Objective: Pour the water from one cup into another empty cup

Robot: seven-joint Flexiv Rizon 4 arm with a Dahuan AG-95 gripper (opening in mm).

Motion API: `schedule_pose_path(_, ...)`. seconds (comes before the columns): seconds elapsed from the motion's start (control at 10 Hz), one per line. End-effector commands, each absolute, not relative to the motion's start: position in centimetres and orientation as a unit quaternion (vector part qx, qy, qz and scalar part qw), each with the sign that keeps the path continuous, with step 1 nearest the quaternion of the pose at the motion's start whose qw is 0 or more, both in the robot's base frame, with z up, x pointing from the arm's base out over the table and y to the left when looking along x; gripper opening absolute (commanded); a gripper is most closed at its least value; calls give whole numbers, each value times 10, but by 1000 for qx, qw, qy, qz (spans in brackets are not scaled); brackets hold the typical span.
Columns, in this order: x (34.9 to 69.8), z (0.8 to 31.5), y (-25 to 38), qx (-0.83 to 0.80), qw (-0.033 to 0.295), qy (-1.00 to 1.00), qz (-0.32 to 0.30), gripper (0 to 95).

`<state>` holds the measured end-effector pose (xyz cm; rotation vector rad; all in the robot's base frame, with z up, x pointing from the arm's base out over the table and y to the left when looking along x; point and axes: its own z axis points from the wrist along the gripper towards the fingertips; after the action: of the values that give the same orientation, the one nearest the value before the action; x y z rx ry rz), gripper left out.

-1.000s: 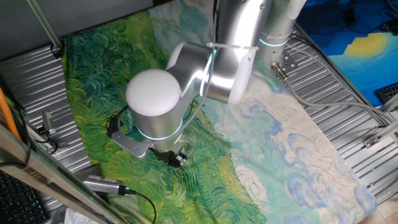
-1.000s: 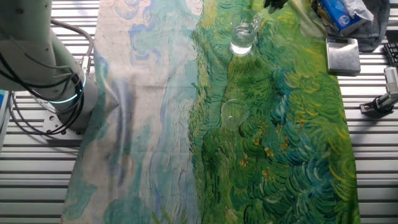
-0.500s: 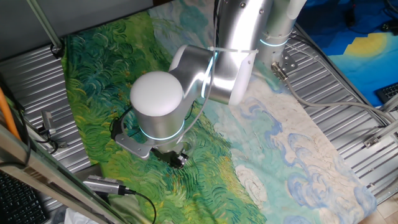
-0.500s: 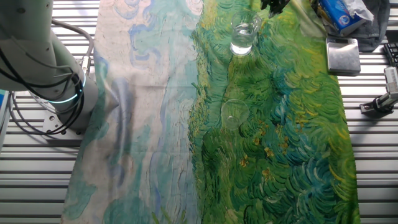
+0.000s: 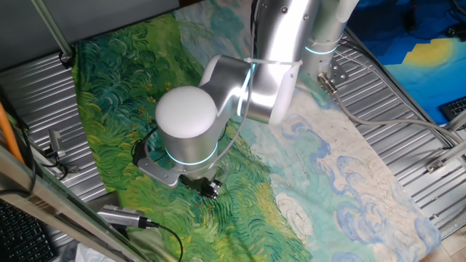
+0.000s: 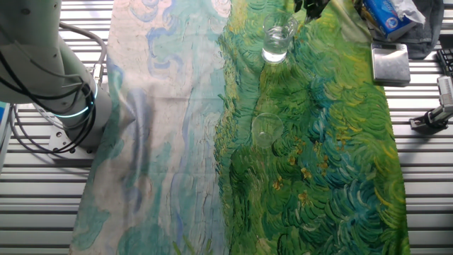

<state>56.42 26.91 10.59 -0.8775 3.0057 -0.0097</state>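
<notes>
Arm [image 5: 218, 102] bent low, pincer [image 6: 311, 6] downward

In the other fixed view the gripper [image 6: 310, 6] sits at the top edge, with one cup [image 6: 277, 40] upright on the cloth [image 6: 170, 142] just below and left of it. A second cup [image 6: 266, 129] stands further down the cloth, well apart from the gripper. A metal block [image 6: 390, 62] lies down and to the gripper's right.

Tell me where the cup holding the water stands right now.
In the other fixed view, the water-filled glass cup stands upright near the top edge on the green part of the painted cloth, just left of the gripper and above the empty glass cup.
</notes>
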Motion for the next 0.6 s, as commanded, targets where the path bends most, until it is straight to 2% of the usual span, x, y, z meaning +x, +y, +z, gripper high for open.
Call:
schedule_pose_path(0.1, 560, 104, 268, -282, 6, 959, -3, 380)
schedule_pose_path(0.6, 556, 99, 267, -287, 12, 958, -5, 380)
